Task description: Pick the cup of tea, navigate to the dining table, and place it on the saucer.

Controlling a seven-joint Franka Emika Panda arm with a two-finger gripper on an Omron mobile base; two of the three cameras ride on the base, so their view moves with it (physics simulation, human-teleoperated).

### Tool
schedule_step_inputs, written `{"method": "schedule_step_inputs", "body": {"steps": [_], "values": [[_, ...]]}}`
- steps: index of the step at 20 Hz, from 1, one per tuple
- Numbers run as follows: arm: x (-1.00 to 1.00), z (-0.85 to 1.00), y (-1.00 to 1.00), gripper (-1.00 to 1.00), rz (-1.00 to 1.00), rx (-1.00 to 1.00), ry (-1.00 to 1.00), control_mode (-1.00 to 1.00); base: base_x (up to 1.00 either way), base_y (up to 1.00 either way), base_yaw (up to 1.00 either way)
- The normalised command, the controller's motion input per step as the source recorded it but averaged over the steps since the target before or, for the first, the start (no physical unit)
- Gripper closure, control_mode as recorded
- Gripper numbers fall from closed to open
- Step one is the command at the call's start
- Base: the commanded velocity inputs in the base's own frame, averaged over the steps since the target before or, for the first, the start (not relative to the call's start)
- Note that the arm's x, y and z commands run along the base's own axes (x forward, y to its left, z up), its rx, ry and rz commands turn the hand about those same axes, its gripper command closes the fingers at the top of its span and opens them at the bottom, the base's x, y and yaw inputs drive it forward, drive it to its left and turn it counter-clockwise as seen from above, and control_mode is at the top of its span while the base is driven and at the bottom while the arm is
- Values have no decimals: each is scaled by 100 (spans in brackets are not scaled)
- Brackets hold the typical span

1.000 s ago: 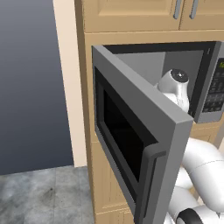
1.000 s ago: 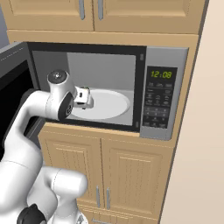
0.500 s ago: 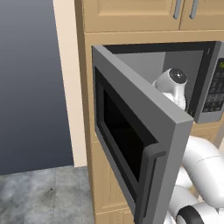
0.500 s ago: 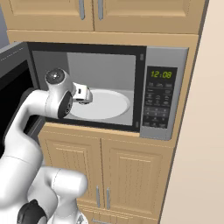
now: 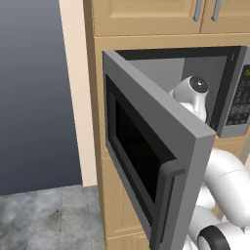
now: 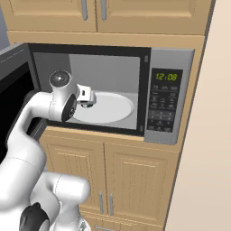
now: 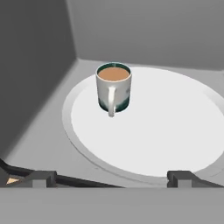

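Observation:
The cup of tea (image 7: 113,87) is a whitish mug with a dark green rim and brown liquid. It stands upright on the back left part of the microwave's white round plate (image 7: 166,127), with its handle turned toward the hand. My gripper (image 7: 113,178) is open, one dark fingertip (image 7: 43,177) far to each side, well short of the cup and with nothing between them. In the right base view the gripper (image 6: 87,101) sits just inside the microwave's opening, over the plate's left edge (image 6: 113,108). The dining table and the saucer are out of view.
The microwave's grey door (image 5: 156,146) hangs open to the left, close beside the arm. Its control panel (image 6: 164,103) is on the right. Grey inner walls (image 7: 35,65) close in on the left and behind the cup. Wooden cabinets (image 6: 122,176) sit below and above.
The wrist has shifted very slightly up and left at the microwave's opening. The jaws have stayed open.

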Motion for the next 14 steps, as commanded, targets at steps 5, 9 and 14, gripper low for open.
{"method": "schedule_step_inputs", "body": {"steps": [5, 9, 14], "values": [[27, 0, 0, -100, 0, 0, -1, -100, 0, 0, 0], [28, 0, 0, -100, 0, 0, 0, -100, 0, 0, 0], [30, 0, 10, -100, -1, 0, 0, -100, 0, 0, 0]]}}
